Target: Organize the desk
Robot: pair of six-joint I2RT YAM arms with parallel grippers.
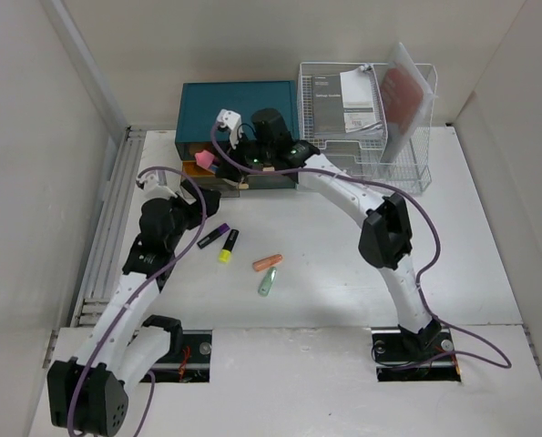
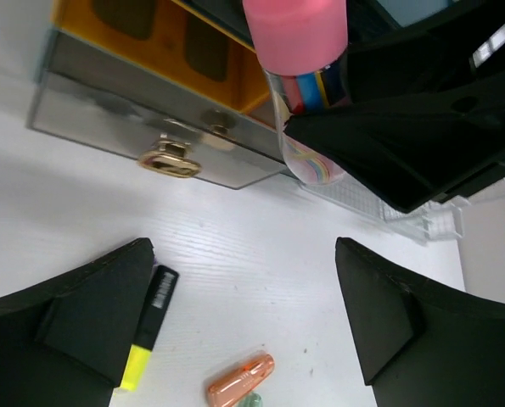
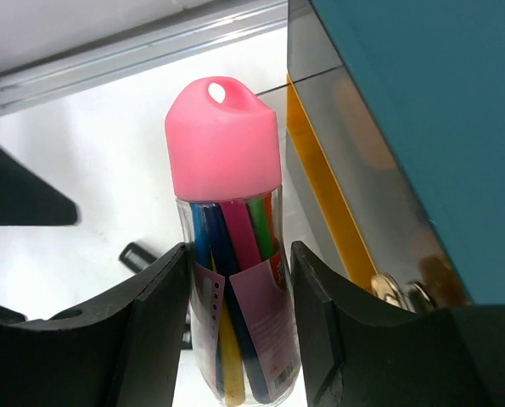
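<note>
Above the white desk point(image 1: 343, 273), a clear tube of coloured pens with a pink cap point(image 3: 225, 178) is held up between the fingers of my right gripper point(image 3: 239, 322), which is shut on it beside the open drawer point(image 3: 320, 186) of the teal chest point(image 1: 239, 109). The top view shows the pink cap point(image 1: 204, 160) in front of the chest. My left gripper point(image 2: 244, 314) hangs open over the desk with nothing between its fingers, just short of the drawer's gold handle point(image 2: 171, 158). A yellow highlighter point(image 2: 148, 329) and an orange cap-like piece point(image 2: 240, 379) lie below it.
A purple marker point(image 1: 214, 238), the yellow highlighter point(image 1: 229, 246), the orange piece point(image 1: 267, 263) and a pale green piece point(image 1: 268, 281) lie mid-desk. A white wire rack point(image 1: 371, 109) with papers stands at the back right. Pale walls close in both sides.
</note>
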